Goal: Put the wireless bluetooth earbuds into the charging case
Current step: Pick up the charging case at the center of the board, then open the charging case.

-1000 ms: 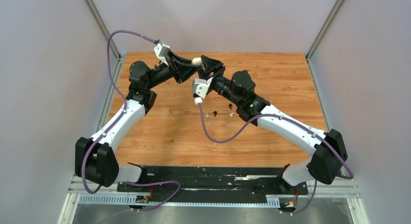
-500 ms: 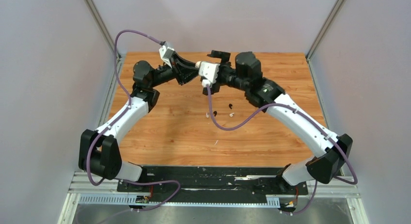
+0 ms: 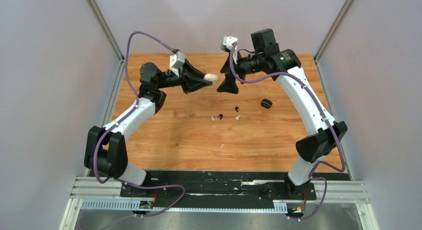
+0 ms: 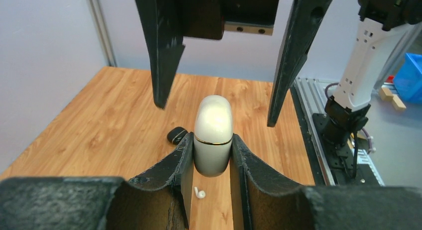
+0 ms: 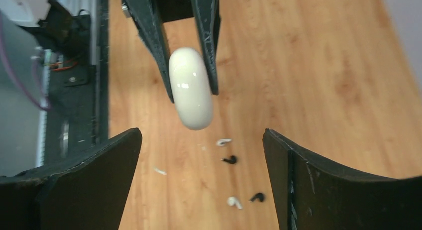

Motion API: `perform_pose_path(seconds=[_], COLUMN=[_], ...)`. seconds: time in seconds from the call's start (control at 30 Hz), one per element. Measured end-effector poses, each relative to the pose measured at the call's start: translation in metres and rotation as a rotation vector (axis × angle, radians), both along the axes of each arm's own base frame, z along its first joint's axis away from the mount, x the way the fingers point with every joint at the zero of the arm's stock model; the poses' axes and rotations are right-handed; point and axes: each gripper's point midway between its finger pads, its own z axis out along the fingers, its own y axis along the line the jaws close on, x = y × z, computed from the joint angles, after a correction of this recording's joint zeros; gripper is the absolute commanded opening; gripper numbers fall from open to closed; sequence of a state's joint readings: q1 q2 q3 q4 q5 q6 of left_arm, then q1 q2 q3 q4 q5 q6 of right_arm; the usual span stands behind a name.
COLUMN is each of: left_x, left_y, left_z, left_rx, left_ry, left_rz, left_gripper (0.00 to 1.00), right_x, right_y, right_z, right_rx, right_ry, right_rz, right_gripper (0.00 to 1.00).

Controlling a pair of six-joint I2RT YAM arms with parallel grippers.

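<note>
— Upper centre of the overhead view, item one?

— Left tool [image 3: 205, 79], clenched on the charging case [image 3: 211, 77]. Case: white, rounded, thin gold seam, lid shut. It is held off the bench [image 3: 164, 135], with its rounded end sticking out past the fingertips.

— Item two?

— Right tool [image 5: 200, 133], released, jaws spread wide. In the overhead view it sits just right of the case and faces it head-on, near but not touching.

— Smaller task pieces?

— Four, loose on the bench at centre frame, below both tools. White earbud [image 3: 213, 117] at the left, with black earbud [image 3: 220, 115] just beside it. Second black earbud [image 3: 236, 109] and second white earbud [image 3: 238, 118] lie close together a little to the right. All four lie flat, apart from either tool.

— Sundries?

— One small black oval object [image 3: 265, 103] on the bench, right of the four pieces. One pale scrap [image 3: 221, 146], lower in the frame, well apart from the rest.
</note>
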State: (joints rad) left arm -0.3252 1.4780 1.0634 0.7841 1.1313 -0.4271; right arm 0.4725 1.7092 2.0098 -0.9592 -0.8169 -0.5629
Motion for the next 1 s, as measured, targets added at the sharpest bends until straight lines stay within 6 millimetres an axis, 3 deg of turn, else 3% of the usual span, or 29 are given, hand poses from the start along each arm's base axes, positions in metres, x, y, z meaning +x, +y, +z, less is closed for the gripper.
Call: perform_pose_path(seconds=[0.2,0.47,1.0], left_x=[-0.006,-0.006,-0.003], left_y=[0.0,0.0,0.001], left_z=[-0.011,-0.024,-0.029], left_rx=[0.025,0.041,0.045], left_ry=[-0.032,-0.019,0.017], left_rz=[-0.033,-0.033,-0.013], left_gripper=[0.0,0.0,0.0], right_x=[-0.017,-0.025,0.017], right_y=[0.003,0.007,0.004], right_z=[-0.028,-0.024,-0.042], right_rx=[-0.02,0.005,-0.05], right_ry=[0.208,0.311,0.292], right_rz=[0.046,0.039,-0.164], right_gripper=[0.88,0.81,0.75])
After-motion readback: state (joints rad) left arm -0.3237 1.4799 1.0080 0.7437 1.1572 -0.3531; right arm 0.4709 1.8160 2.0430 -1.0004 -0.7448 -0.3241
